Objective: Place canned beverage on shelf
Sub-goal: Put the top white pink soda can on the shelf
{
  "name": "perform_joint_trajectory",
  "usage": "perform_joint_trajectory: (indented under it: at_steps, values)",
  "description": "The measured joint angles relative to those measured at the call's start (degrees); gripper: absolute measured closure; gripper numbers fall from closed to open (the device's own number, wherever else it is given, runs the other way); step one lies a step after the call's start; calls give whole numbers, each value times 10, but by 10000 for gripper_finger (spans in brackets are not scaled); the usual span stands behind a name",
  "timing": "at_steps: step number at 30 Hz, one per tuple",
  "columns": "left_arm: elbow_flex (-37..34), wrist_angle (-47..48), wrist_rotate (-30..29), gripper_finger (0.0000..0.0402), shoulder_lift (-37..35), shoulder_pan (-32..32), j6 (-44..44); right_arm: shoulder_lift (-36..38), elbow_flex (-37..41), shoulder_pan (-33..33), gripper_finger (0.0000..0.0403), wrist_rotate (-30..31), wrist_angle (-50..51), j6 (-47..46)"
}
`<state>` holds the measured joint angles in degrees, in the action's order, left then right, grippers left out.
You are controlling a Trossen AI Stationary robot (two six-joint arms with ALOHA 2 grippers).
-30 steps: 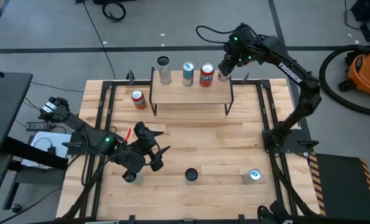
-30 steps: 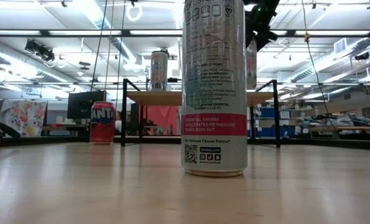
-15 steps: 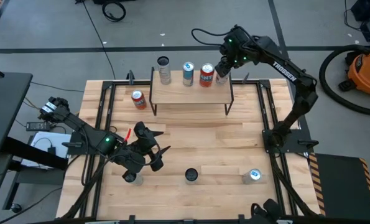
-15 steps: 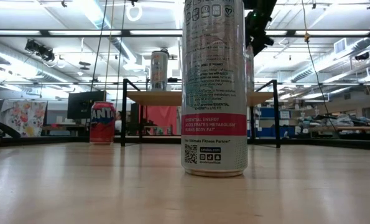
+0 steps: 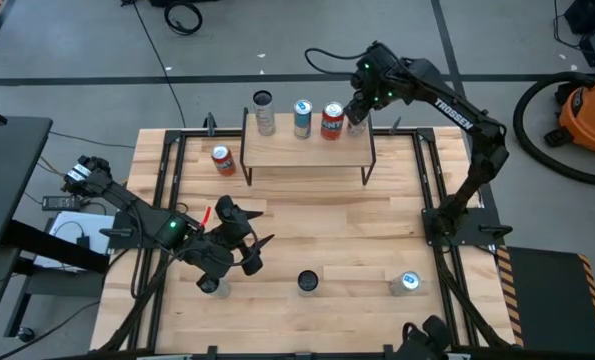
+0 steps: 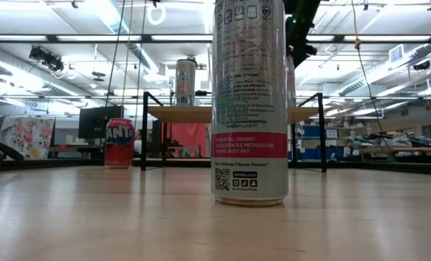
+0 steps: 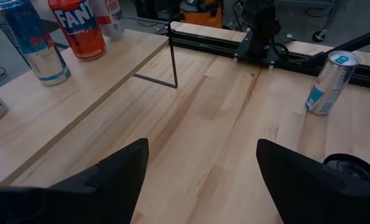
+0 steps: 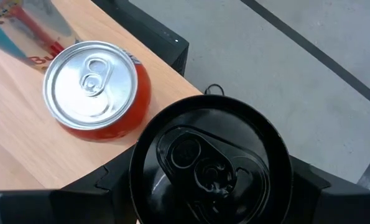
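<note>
The right gripper (image 5: pixel 356 116) hangs over the shelf's (image 5: pixel 307 152) right back corner, its fingers pinching a black-topped can (image 8: pixel 209 165) held upright, long axis vertical, lid facing the wrist camera. In the right wrist view the two dark fingers sit against the can's sides at 3 and 9 o'clock, so the can is gripped, not merely straddled. From this can, in the high view, the orange soda can (image 5: pixel 332 121) stands just beside at about 9 o'clock, already on the board; the gap between the two is narrow. Farther along the same line stand a blue-and-silver can (image 5: pixel 302 117) and a grey can (image 5: pixel 264 113). Whether the held can's base touches the board cannot be told. The coming move, I judge, turns on lowering straight down near the board's right edge without nudging the orange neighbour.

The left gripper (image 5: pixel 239 243) waits spread over the table's near left part, well apart from the shelf.
</note>
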<state>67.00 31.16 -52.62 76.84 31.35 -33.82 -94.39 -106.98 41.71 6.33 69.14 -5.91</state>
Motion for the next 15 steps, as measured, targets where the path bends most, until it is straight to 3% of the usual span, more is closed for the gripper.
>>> perform_joint_trajectory:
  at_steps: [15]
  values:
    - [0, 4, 26, 91, 0, 0, 2, 0, 2, 6, 138, -10, -2, -1]
